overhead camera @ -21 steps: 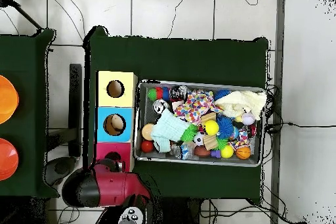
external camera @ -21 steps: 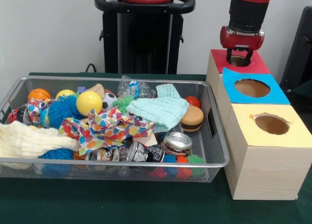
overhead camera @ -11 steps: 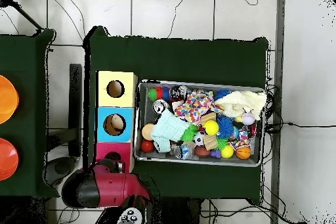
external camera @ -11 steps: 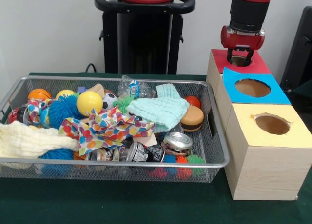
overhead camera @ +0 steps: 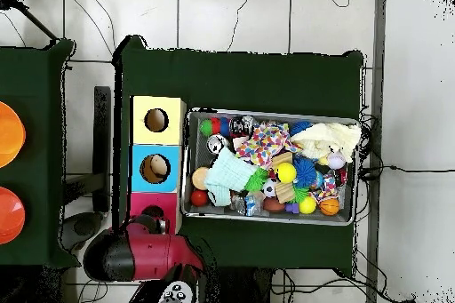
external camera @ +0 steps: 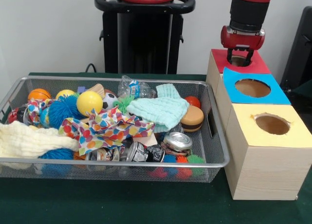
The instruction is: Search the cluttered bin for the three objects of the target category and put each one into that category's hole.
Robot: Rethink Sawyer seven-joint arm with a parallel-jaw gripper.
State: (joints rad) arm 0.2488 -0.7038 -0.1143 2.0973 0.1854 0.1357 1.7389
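Gripper: the gripper (external camera: 239,56) hangs from the red and black arm (external camera: 247,14) right over the hole of the red box (external camera: 258,65); its two dark fingers (external camera: 229,56) stand a little apart with nothing seen between them, tips at the rim of the hole.
Arm from above: in the overhead view the arm's red bulk (overhead camera: 147,251) covers the near end of the red box, so the gripper itself is hidden there.
Boxes: three wooden boxes stand in a row beside the bin, touching one another: red top, then blue top (external camera: 253,89), then yellow top (external camera: 273,126), each with a round hole.
Blue box: from above, something pale brown shows inside its hole (overhead camera: 155,168).
Bin: a wire mesh bin (external camera: 112,161) sits on the green table (external camera: 122,204), just beside the boxes, full of clutter.
Cloths: a mint green cloth (external camera: 158,109), a cloth with coloured dots (external camera: 109,129) and a cream cloth (external camera: 29,141) lie over the heap.
Balls: a yellow ball (external camera: 88,102), a blue spiky ball (external camera: 61,109), an orange ball (external camera: 39,94), a red ball (external camera: 193,101).
Other things: a toy burger (external camera: 192,118), crushed cans (external camera: 178,141), a crumpled plastic bottle (external camera: 134,87).
Target things: which category is sought cannot be told; all loose items lie in the bin.
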